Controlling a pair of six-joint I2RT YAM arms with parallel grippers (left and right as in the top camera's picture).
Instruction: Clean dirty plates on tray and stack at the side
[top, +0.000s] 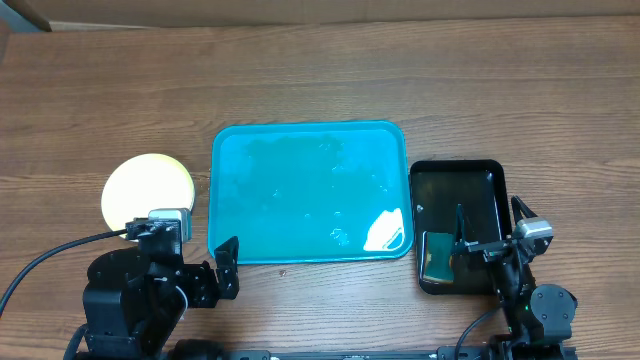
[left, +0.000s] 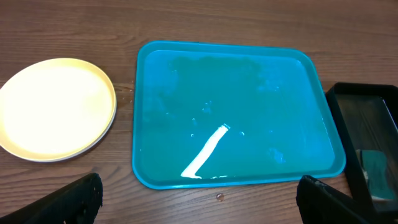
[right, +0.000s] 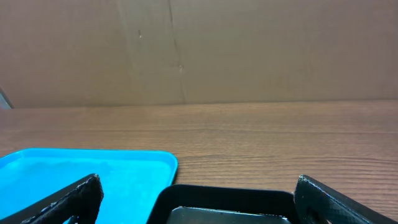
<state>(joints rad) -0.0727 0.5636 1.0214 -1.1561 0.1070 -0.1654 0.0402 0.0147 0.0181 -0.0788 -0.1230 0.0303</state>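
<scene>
- Plate: round, shallow, pale yellow-green, with a smooth matte face and a low raised rim. It lies flat on the tabletop, left of the tray and apart from it by a narrow strip of wood. I cannot tell whether other plates lie under it.
- Tray: turquoise plastic, rectangular, with rounded corners and a raised rim. Its floor is glossy, with a white streak of glare and faint mottled marks.
- Black tray: smaller, shiny, hard-edged. It sits just beside the turquoise tray's right edge. A green block lies in its near-left corner.
- Tabletop: brown wood grain, dull finish. A broad band of it runs beyond both trays' far edges.
- Left hand: fingers spread wide, gripping nothing. It hangs over the tray's near rim, with the plate off to its left.
- Right hand: fingers spread wide, gripping nothing. It is well above the black tray's near end.
</scene>
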